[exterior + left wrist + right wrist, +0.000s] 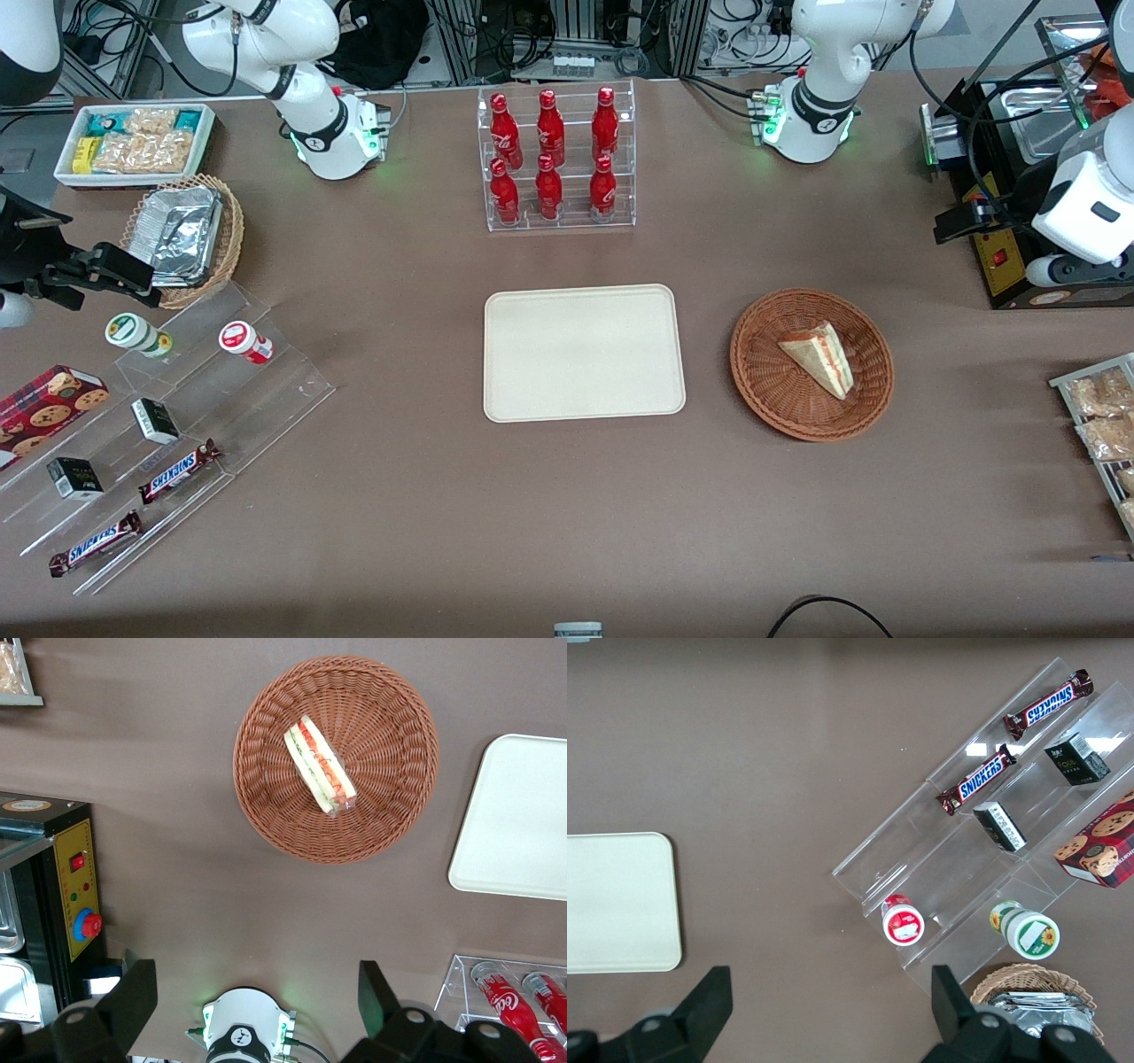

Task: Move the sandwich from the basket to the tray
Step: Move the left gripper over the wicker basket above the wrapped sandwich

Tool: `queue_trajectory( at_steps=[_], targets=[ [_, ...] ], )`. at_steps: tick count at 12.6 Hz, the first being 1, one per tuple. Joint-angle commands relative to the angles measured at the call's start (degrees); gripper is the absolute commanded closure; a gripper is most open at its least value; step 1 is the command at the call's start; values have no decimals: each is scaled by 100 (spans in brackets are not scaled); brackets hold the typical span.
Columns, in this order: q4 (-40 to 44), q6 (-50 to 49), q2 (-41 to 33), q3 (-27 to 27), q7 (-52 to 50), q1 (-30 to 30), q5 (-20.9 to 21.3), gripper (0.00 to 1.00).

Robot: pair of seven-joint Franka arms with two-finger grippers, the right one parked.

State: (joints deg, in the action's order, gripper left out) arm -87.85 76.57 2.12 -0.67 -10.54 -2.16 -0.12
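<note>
Front view gave me the whole table (567,496): the sandwich (819,356) lay inside the round reddish-brown basket (762,372), tipped on its side with the red and green filling along its cut edge. The basket sat on the brown table toward the working arm's end, just beside the cream tray (584,352) but not touching it. The tray lay flat near the middle of the table with nothing on it. Farther from the front camera than the tray stood a clear rack of red bottles (554,159).

From the left wrist view I looked straight down on the basket (390,806) with the sandwich (320,764) resting near its centre, and a rounded corner of the tray (518,828) beside it. My gripper (257,992) hung well above the table, near the working arm's base and apart from the basket; its two dark fingers (133,997) stood spread wide with nothing between them. In the front view I could make out the dark gripper beside the white arm body (1085,204) at the working arm's end, above a black box (1001,230) with a yellow panel.

Toward the parked arm's end I saw a clear stepped stand (186,416) with chocolate bars (177,471) and small jars, a tan wicker basket holding foil containers (182,232), and a white bin of packaged snacks (133,142) near that corner of the table.
</note>
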Motion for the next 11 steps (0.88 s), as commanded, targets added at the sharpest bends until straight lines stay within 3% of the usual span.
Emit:
queue_trajectory(
  at_steps=[1, 7, 11],
  targets=[
    [128, -10, 70, -4, 69, -21, 82, 0],
    [-731, 490, 61, -12, 69, -144, 99, 0],
    [-1829, 1621, 17, -92, 60, -275, 126, 0]
  ],
)
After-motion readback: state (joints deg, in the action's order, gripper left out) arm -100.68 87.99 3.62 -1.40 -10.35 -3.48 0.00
